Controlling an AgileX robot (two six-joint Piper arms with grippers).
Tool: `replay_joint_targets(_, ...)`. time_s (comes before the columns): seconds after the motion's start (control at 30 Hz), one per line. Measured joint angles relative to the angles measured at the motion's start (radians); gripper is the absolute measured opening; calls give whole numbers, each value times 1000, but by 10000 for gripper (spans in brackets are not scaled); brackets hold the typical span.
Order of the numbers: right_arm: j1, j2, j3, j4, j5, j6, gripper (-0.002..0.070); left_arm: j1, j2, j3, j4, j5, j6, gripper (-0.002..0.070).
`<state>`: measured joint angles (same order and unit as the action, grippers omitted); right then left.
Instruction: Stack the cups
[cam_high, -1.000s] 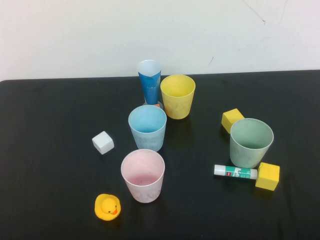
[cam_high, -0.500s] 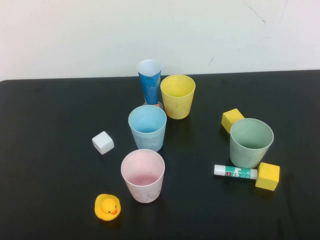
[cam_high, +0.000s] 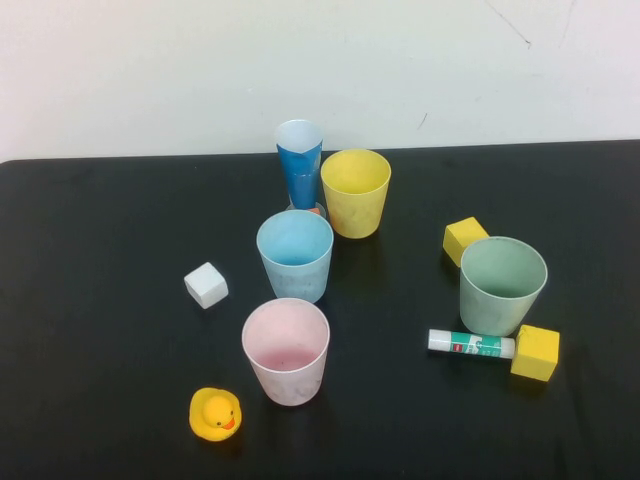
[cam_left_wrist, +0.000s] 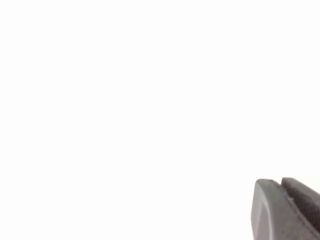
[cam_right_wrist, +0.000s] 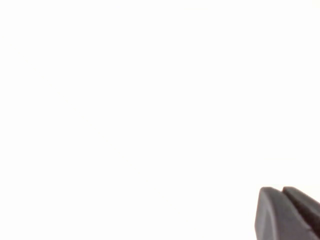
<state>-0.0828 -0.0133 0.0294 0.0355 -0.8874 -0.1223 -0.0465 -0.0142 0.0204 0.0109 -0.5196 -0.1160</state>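
Note:
Four wide cups stand apart and upright on the black table (cam_high: 100, 200): the yellow cup (cam_high: 355, 192) at the back, the light blue cup (cam_high: 295, 255) in the middle, the pale pink cup (cam_high: 286, 350) in front, and the pale green cup (cam_high: 502, 284) at the right. Neither arm shows in the high view. My left gripper (cam_left_wrist: 280, 182) shows only as a fingertip pair pressed together at the edge of the left wrist view, against blank white. My right gripper (cam_right_wrist: 281, 190) looks the same in the right wrist view. Both hold nothing.
A taller narrow dark-blue cup (cam_high: 300, 165) stands just behind and left of the yellow cup. A white cube (cam_high: 206, 285), a yellow duck (cam_high: 215, 413), two yellow cubes (cam_high: 465, 238) (cam_high: 535, 352) and a glue stick (cam_high: 471, 344) lie among the cups.

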Motion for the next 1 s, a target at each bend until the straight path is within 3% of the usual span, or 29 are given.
replay_joint_targets(0.2, 0, -2, 0, 71, 11, 91, -2, 0, 0, 0, 0, -56, -4, -2)
replay_joint_targets(0.4, 0, -2, -100, 85, 278, 97, -3, 0, 0, -2, -2, -30, -4, -2)
replay_joint_targets(0.57, 0, -2, -292, 87, 595, 84, -2, 0, 0, -132, -2, 307, -4, -2)
replay_joint_targets(0.8, 0, 108, -525, 50, 1033, -111, -2, 0, 186, -423, 2, 880, 3, -2)
replay_joint_targets(1.0, 0, 312, -570, 48, 1365, -176, -2, 0, 337, -466, -3, 910, -17, -2)
